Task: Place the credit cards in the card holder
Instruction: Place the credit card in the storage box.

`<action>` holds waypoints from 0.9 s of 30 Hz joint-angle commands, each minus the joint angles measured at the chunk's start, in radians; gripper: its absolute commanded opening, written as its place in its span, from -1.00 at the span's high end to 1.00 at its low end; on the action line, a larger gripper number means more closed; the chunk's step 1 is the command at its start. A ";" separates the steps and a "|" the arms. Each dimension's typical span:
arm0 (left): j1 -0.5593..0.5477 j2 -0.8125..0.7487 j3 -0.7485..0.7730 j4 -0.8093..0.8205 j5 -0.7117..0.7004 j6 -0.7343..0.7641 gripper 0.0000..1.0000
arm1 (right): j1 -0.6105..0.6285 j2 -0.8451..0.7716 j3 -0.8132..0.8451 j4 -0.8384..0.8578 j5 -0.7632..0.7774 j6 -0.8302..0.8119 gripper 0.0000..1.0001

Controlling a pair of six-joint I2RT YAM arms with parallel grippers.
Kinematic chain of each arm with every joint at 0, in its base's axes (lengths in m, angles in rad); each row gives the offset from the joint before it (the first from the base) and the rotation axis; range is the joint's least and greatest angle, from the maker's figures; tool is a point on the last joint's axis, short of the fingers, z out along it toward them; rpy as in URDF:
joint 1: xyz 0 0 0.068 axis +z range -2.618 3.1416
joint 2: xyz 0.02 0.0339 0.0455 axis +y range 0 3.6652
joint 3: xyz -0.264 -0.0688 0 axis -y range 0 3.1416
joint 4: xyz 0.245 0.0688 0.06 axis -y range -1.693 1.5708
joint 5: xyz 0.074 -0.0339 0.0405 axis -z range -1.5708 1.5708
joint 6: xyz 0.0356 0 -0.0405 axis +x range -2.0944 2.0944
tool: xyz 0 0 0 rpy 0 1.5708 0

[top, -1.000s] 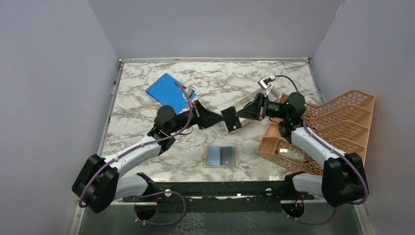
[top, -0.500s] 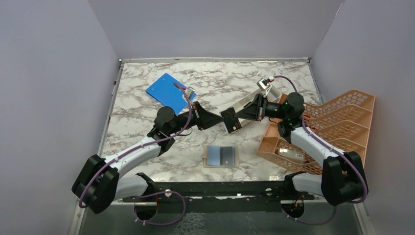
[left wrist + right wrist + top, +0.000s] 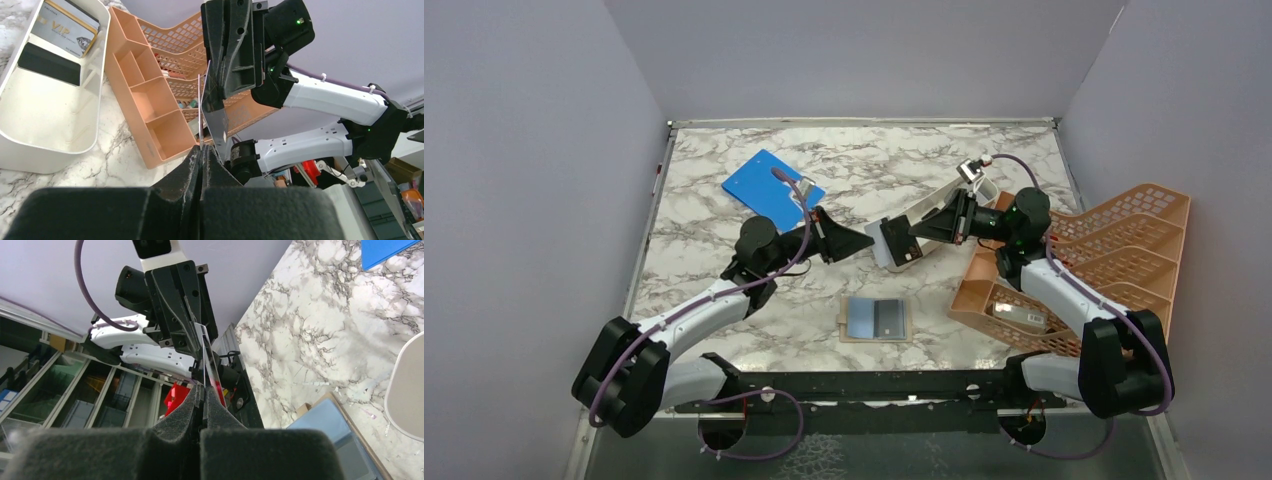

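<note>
A white card and a black card hang in the air between my two grippers, above the near end of the white tray. My right gripper (image 3: 921,232) is shut on the right end of the black card, as the right wrist view (image 3: 203,386) shows. My left gripper (image 3: 871,241) is shut, and the white card's edge (image 3: 214,107) enters its very tips (image 3: 201,149). The tan card holder (image 3: 848,338) lies open near the front edge, with a light blue card (image 3: 860,318) and a grey card (image 3: 889,318) in it.
The long white tray (image 3: 954,200) holds a VIP card (image 3: 65,27) and a black card (image 3: 49,63). The orange lattice rack (image 3: 1104,260) stands at the right behind my right arm. The bright blue board (image 3: 769,188) lies at the back left.
My left gripper has drawn back to the left and my right gripper slightly to the right. More of the cards shows between them, and the white card has slid out from behind the black one.
</note>
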State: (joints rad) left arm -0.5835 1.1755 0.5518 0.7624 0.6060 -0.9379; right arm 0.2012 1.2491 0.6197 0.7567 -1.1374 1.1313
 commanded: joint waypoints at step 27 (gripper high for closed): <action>-0.048 0.193 -0.002 -0.684 -0.043 0.180 1.00 | -0.006 0.099 0.140 -0.632 0.513 -0.567 0.98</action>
State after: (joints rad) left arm -0.6243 1.3293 0.5583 0.1234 0.5674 -0.7933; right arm 0.2008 1.3132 0.7658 0.1242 -0.6800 0.6037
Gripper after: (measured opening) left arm 0.008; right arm 0.016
